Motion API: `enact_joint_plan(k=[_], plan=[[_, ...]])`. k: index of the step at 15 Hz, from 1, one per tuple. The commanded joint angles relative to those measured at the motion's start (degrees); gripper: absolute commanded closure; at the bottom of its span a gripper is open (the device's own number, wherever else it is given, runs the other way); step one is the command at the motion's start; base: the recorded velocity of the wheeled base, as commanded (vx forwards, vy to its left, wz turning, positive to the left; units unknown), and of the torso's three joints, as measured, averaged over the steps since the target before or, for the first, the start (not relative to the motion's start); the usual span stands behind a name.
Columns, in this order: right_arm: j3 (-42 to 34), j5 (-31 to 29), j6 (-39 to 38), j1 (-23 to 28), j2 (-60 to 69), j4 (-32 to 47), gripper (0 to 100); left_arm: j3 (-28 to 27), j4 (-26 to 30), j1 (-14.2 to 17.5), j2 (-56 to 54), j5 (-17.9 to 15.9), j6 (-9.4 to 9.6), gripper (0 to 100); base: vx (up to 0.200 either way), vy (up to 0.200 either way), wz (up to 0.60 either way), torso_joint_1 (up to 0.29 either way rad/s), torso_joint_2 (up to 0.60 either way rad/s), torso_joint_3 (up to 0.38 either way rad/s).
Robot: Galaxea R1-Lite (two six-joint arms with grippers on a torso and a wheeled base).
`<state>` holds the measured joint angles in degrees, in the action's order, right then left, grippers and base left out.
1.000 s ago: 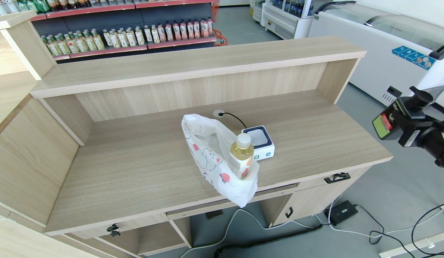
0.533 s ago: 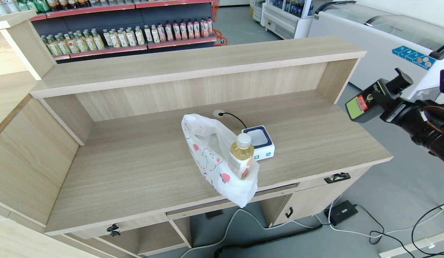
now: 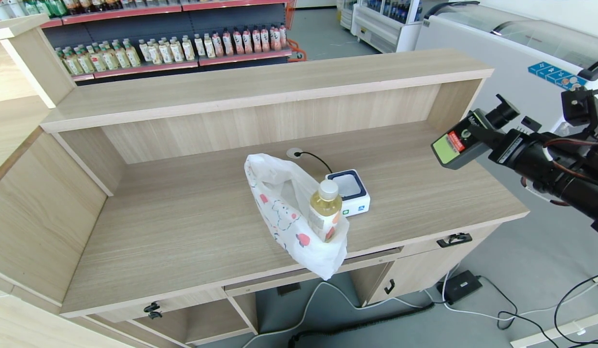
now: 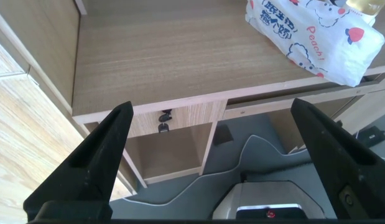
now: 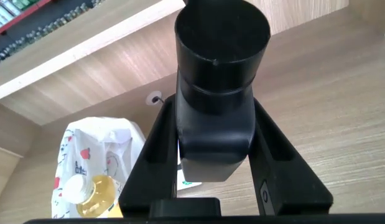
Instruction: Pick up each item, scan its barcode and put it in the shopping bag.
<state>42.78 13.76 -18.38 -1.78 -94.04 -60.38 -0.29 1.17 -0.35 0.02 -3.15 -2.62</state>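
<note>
The right gripper (image 5: 217, 118) has its fingers clamped on a black container (image 3: 454, 146), held above the right end of the worktop (image 3: 424, 183), well apart from the scanner (image 3: 351, 194) and the shopping bag (image 3: 284, 212) (a tea bottle (image 3: 324, 209) stands in it). The container looks rigid, light and perhaps slick, so a mid-body hold suits it. Its green label with a red patch is too small to read. The left gripper (image 4: 212, 107) is spread wide and empty.

A long wooden counter (image 3: 183, 217) spans the scene; stocked drink shelves (image 3: 173, 48) stand far behind it; a chest freezer (image 3: 511, 58) sits far right; a black power brick (image 3: 458, 286) lies on the floor, near right.
</note>
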Motion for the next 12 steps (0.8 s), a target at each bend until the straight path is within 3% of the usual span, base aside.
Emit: enact_joint_plan(k=[1, 5, 8, 12], plan=[[-0.9, 0.9, -0.1, 0.0, -0.2, -0.1, 100, -0.1, -0.1, 0.0, 0.0, 0.0, 0.07, 0, 0.0, 0.0, 0.0, 0.0, 0.0, 0.0], [1.2, 3.5, -2.0, 0.0, -1.9, -0.1, 100, -0.1, -0.3, 0.0, 0.0, 0.0, 0.34, 0, 0.0, 0.0, 0.0, 0.0, 0.0, 0.0], [5.8, 3.7, -2.1, 0.2, -4.2, 1.8, 100, -0.1, -0.3, 0.0, 0.0, 0.0, 0.42, 0, 0.0, 0.2, 0.0, 0.002, 0.0, 0.004], [11.6, 5.2, -2.1, 0.8, -8.0, 4.4, 100, -0.1, -0.3, 0.0, 0.0, 0.0, 0.51, 0, 0.0, 0.0, 0.0, 0.0, 0.0, 0.0]])
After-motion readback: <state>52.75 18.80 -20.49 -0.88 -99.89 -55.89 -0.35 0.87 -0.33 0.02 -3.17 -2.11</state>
